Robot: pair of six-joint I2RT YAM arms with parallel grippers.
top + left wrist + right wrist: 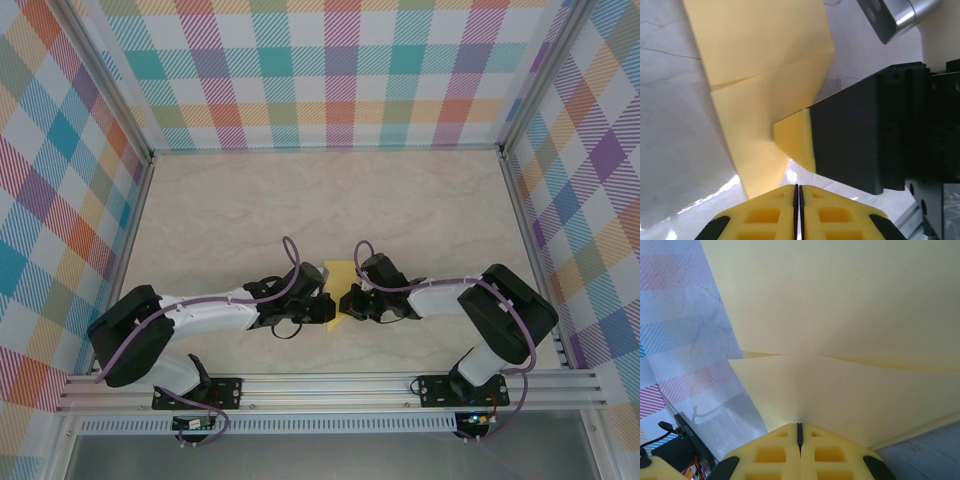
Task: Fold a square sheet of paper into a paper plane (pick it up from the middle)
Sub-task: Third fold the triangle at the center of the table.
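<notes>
A lab test cell: plaid walls (340,70), aluminium rails (330,385).

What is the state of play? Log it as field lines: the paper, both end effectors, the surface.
right end effector: shut, pinching the paper's edge
left end effector: slightly open; the paper's lower corner reaches its fingertips, grip unclear
square sheet of paper: yellow, creased, partly folded, held between both arms
table: pale marbled top, checked walls around it
plane: not yet formed
</notes>
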